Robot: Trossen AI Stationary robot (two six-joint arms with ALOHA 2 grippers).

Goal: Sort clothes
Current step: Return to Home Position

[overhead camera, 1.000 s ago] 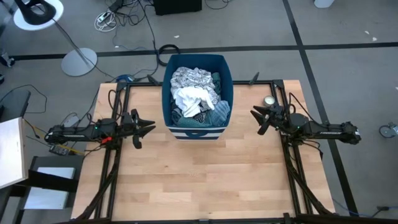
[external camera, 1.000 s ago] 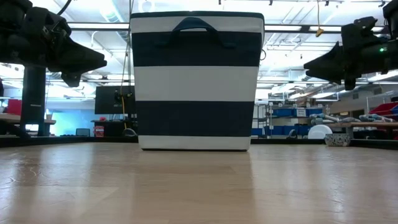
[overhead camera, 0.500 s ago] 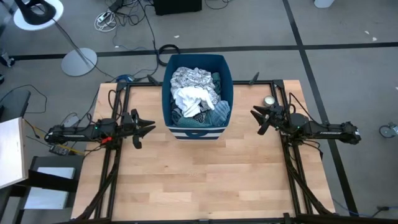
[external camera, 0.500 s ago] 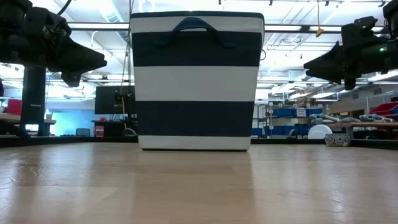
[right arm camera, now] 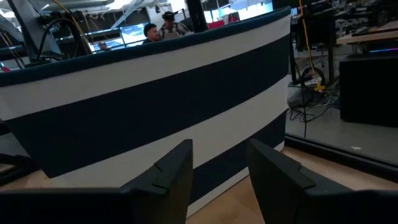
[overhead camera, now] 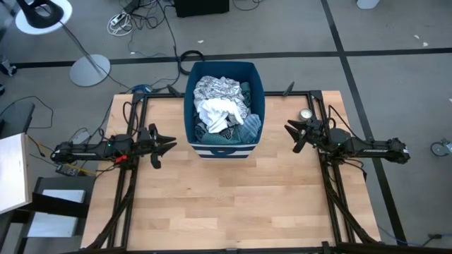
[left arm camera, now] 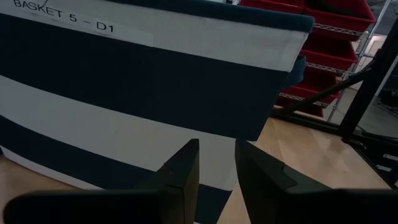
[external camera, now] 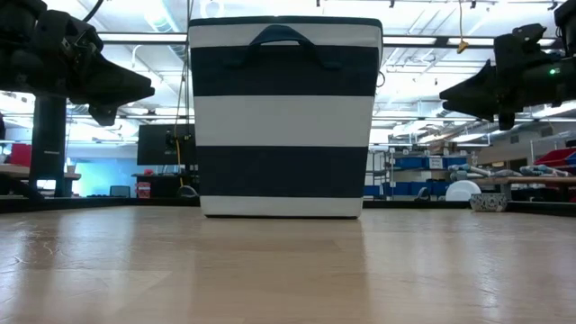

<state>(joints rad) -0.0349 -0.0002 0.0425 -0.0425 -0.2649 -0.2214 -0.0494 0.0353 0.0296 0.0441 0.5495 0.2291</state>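
Note:
The clothes lie piled in a navy-and-white striped basket at the table's far middle. A white cloth is on top, a black-printed white one lies behind it, and a teal striped one lies at the near right. The basket hides them in the low view. My left gripper hovers left of the basket, open and empty, pointing at its left wall. My right gripper hovers right of it, open and empty, facing its right wall.
A small round tin stands on the table at the far right, just beyond my right gripper. Black frame rails run along both table sides. Bare wood lies on the near side of the basket. People show beyond the table.

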